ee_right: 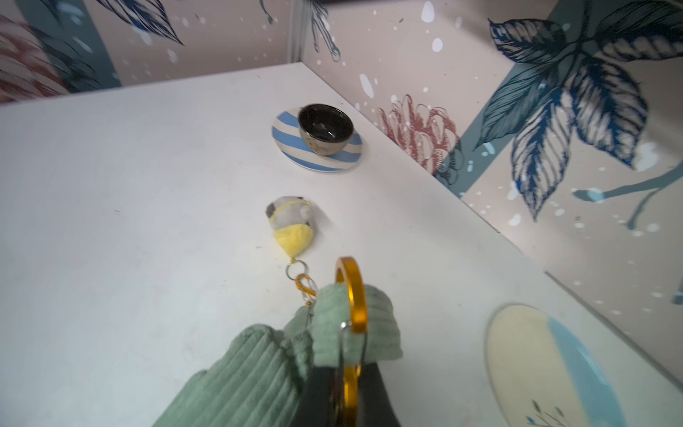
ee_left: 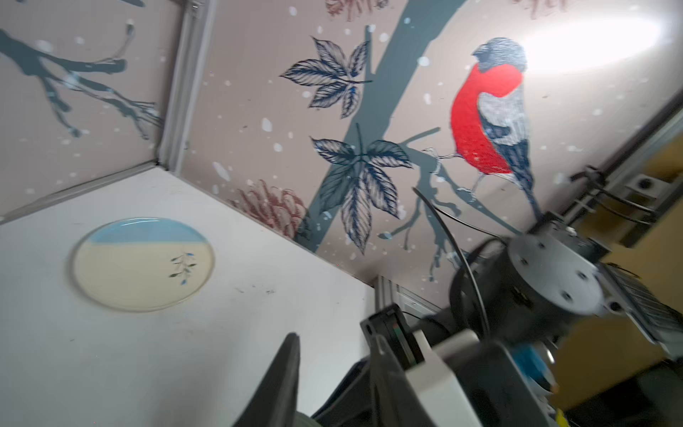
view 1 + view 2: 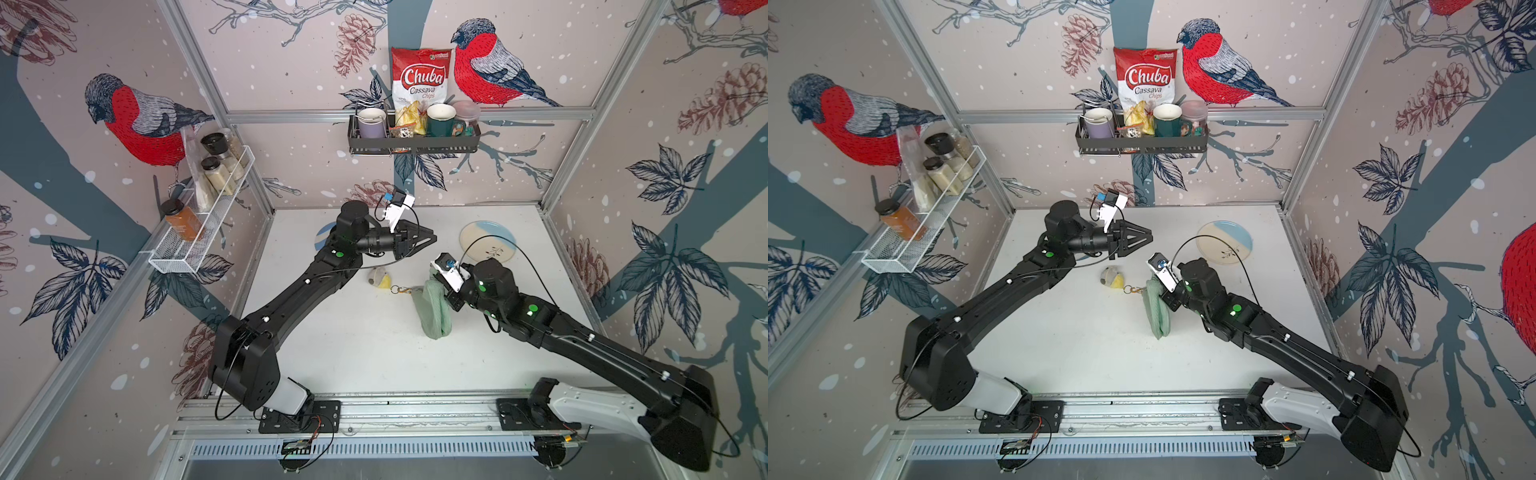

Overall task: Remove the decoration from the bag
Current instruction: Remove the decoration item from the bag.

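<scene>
The sage-green bag hangs in the air right of the table's middle. Its ribbed fabric fills the near part of the right wrist view. My right gripper is shut on an orange carabiner looped through the bag's strap end. The decoration, a small grey and yellow plush, rests on the table left of the bag. Its key ring and small orange clasp reach the bag's end. My left gripper hovers above and behind the plush, open and empty.
A cream and blue plate lies at the back right. A striped saucer with a dark bowl sits at the back left, mostly behind my left arm in both top views. A black shelf and a wire rack hang on the walls.
</scene>
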Available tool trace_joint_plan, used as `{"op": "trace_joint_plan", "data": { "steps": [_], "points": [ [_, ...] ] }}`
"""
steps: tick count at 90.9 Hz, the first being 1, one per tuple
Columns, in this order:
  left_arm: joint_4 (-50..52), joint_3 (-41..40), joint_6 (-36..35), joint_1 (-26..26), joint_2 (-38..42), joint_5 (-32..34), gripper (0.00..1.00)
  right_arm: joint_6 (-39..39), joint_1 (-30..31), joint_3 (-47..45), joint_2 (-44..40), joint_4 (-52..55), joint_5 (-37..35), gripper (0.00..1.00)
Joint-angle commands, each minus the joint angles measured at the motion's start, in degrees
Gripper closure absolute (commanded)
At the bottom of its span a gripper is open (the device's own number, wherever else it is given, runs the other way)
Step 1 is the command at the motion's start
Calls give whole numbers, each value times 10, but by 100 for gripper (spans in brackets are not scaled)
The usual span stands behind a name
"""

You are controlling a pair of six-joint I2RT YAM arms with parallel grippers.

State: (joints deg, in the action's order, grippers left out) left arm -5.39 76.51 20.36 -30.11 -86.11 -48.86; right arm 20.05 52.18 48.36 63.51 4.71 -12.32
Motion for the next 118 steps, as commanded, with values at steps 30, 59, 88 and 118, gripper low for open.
{"op": "trace_joint_plan", "data": {
  "steps": [30,59,88,118],
  "points": [
    [266,-30,229,-17,16,82,65,316,99,-134,60,-416,-319,100],
    [212,-83,300,-21,50,77,47,487,138,-171,154,-654,-356,100],
    [171,-105,340,-16,81,56,57,617,142,-169,245,-834,-367,100],
    [260,-111,288,-2,87,67,67,630,142,-172,258,-854,-370,100]
  ]
}}
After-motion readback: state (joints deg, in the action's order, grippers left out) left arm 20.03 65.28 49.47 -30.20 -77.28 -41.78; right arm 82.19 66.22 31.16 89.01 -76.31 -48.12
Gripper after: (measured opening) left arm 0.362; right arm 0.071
